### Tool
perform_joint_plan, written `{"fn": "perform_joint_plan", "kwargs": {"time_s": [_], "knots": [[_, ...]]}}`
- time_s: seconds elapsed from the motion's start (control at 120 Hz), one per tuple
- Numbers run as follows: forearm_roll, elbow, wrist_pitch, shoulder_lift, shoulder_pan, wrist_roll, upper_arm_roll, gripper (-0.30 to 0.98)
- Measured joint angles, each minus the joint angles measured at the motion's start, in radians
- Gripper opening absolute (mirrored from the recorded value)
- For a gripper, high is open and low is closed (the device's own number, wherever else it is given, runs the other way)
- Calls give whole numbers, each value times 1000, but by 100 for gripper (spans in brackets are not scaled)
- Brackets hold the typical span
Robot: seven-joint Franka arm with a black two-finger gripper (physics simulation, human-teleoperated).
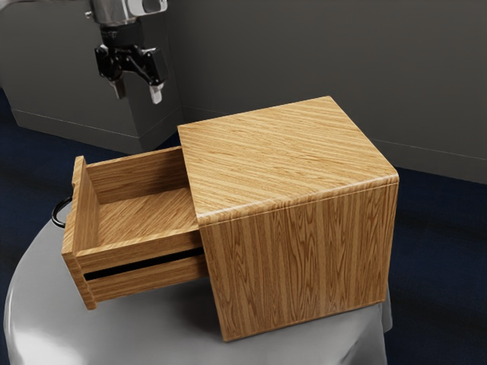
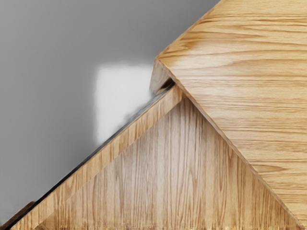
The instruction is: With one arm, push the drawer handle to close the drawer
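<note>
And here the wooden cabinet point(image 1: 304, 258) is seen on the grey surface point(image 1: 144, 327), with its drawer point(image 1: 152, 255) standing well out of its front, toward the exterior view's left. The black, curved handle point(image 1: 55, 212) is carried on the drawer's front panel point(image 1: 70, 228), on the side facing away from the cabinet, well apart from it. Up above the level of the cabinet's top, off toward the exterior view's left, the end effector point(image 1: 138, 91) is held pointing down, its two fingers point(image 1: 157, 94) spread, with nothing pinched between them. Neither the cabinet nor the handle is touched by it. In the wrist view, the cabinet's top is shown at an angle, and beside it the bare wooden bottom of the drawer is bordered by a side wall point(image 2: 120, 139) that is met by the cabinet's front. Behind the cabinet, a dark grey wall point(image 1: 266, 68) is seen above a blue floor point(image 1: 437, 220).
</note>
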State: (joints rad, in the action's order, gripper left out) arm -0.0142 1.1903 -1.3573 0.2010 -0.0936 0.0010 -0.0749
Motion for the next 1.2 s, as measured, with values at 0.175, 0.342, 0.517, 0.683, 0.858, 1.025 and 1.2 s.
{"fn": "perform_joint_plan", "kwargs": {"time_s": [0.175, 0.342, 0.517, 0.683, 0.858, 1.025, 1.2], "knots": [[-1, -1, 32, 1, 1, 1, 0, 69], [4, -75, 44, -126, 8, 42, -36, 69], [79, -110, 55, -174, 42, 140, -149, 69], [110, 22, 66, -204, 94, 235, -164, 68], [104, 504, -60, -466, -205, 369, -158, 68], [86, 758, -183, -570, -320, 514, -149, 69], [25, 942, -319, -648, -384, 703, -98, 67]]}}
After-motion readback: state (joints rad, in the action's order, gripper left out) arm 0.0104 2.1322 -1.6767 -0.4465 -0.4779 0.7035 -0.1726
